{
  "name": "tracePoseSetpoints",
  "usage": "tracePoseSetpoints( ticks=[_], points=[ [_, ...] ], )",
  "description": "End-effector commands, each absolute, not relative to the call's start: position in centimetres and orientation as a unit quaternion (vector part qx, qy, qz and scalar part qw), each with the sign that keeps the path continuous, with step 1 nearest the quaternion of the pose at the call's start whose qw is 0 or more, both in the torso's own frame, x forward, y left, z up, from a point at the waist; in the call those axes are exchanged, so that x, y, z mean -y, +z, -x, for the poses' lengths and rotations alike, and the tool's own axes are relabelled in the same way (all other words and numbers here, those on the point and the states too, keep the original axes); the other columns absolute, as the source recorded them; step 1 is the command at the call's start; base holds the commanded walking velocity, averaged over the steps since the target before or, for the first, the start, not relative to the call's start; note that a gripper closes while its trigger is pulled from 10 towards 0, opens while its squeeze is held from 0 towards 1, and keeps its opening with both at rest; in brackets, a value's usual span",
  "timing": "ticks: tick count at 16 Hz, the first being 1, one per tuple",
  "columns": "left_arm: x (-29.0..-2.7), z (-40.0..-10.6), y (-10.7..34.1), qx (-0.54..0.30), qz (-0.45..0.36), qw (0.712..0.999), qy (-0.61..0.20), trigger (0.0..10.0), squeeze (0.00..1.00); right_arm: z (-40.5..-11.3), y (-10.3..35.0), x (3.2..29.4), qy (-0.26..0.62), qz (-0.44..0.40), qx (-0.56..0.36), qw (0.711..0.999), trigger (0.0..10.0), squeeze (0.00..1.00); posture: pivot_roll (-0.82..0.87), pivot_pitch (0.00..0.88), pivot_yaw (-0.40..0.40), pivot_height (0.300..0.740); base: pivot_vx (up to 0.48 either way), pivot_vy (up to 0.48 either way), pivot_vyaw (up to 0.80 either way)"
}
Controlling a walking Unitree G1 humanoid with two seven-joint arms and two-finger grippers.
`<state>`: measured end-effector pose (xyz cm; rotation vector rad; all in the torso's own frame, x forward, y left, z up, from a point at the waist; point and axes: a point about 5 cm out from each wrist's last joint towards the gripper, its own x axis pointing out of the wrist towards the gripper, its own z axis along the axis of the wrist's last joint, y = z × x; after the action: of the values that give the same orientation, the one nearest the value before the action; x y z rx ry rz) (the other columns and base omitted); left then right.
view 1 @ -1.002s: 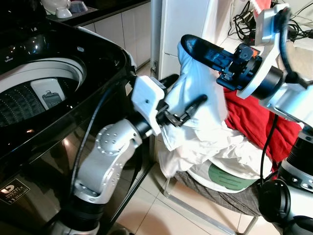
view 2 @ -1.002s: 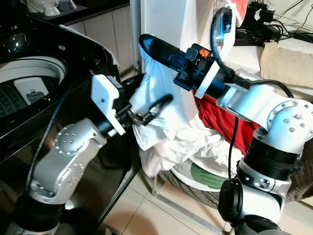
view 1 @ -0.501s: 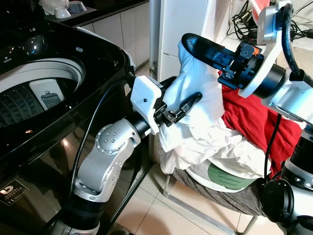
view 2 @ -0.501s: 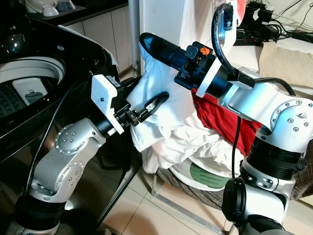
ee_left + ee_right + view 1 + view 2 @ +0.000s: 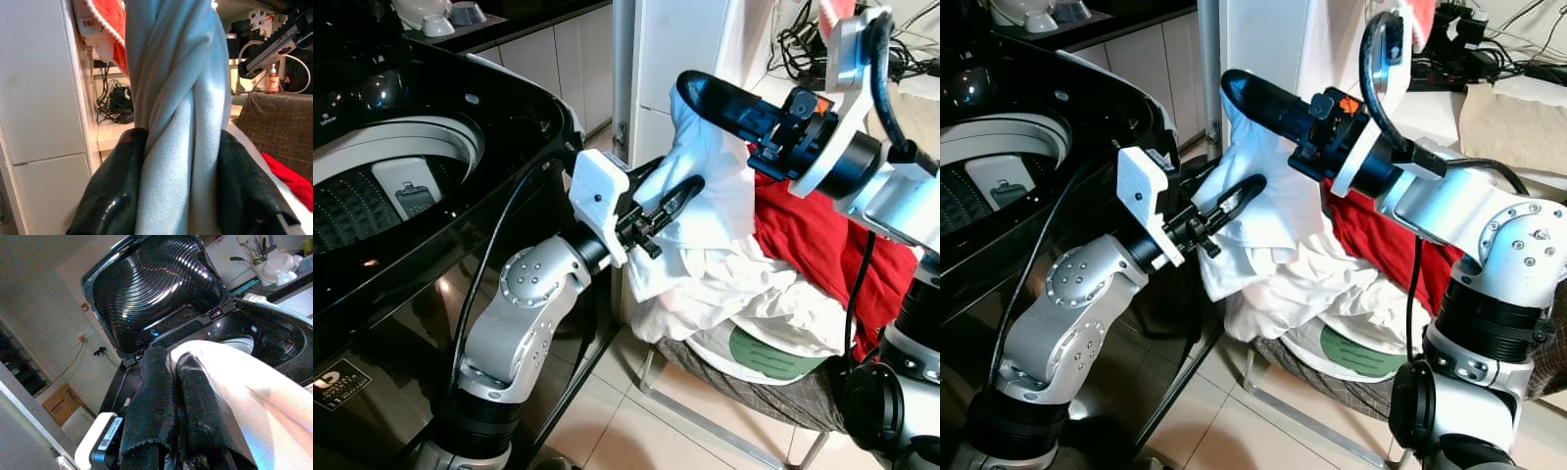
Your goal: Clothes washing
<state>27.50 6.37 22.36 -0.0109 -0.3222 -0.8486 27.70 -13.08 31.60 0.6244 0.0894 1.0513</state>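
Garment: white cloth (image 5: 710, 186), twisted and creased, hanging over a chair (image 5: 773, 397) beside the washing machine (image 5: 401, 186).
Right gripper (image 5: 700, 93): pinching its top fold.
Left gripper (image 5: 680, 191): closing around the twisted middle.
Underneath: red cloth (image 5: 813, 235).

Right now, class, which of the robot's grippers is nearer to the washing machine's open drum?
Left. The left gripper is closing around the white garment just beside the washing machine's rim. The right gripper grips the same garment higher up and farther from the drum.
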Motion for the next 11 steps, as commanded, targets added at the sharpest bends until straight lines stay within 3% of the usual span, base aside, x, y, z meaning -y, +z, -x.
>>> tracePoseSetpoints(
  ticks=[1,7,8,9,11],
  points=[
    [-6.6,-27.7,22.3,0.149,0.009,0.901,-0.407,0.0,0.00,-27.3,32.1,13.1,0.500,-0.289,-0.029,0.816,0.0,0.00,-0.03,0.000,-0.006,0.740,0.000,0.000,0.00],
    [-7.5,-28.4,22.6,0.154,0.019,0.916,-0.370,0.0,0.00,-27.4,32.0,13.2,0.486,-0.277,-0.025,0.829,0.0,0.00,-0.03,0.000,-0.003,0.740,0.000,0.000,0.00],
    [-7.7,-28.5,22.7,0.155,0.017,0.918,-0.364,0.0,0.00,-27.4,32.0,13.3,0.483,-0.273,-0.023,0.831,3.7,0.00,-0.03,0.000,-0.003,0.740,0.000,0.000,0.00],
    [-8.1,-28.8,22.8,0.156,0.015,0.924,-0.349,0.0,0.00,-27.5,32.0,13.4,0.476,-0.269,-0.022,0.837,10.0,1.00,-0.03,0.000,-0.003,0.740,0.000,0.000,0.00],
    [-8.7,-29.2,22.9,0.159,0.016,0.931,-0.328,0.0,0.00,-27.7,32.1,14.0,0.458,-0.276,-0.007,0.845,10.0,1.00,-0.03,0.000,-0.002,0.740,0.000,0.000,0.00]
  ],
)
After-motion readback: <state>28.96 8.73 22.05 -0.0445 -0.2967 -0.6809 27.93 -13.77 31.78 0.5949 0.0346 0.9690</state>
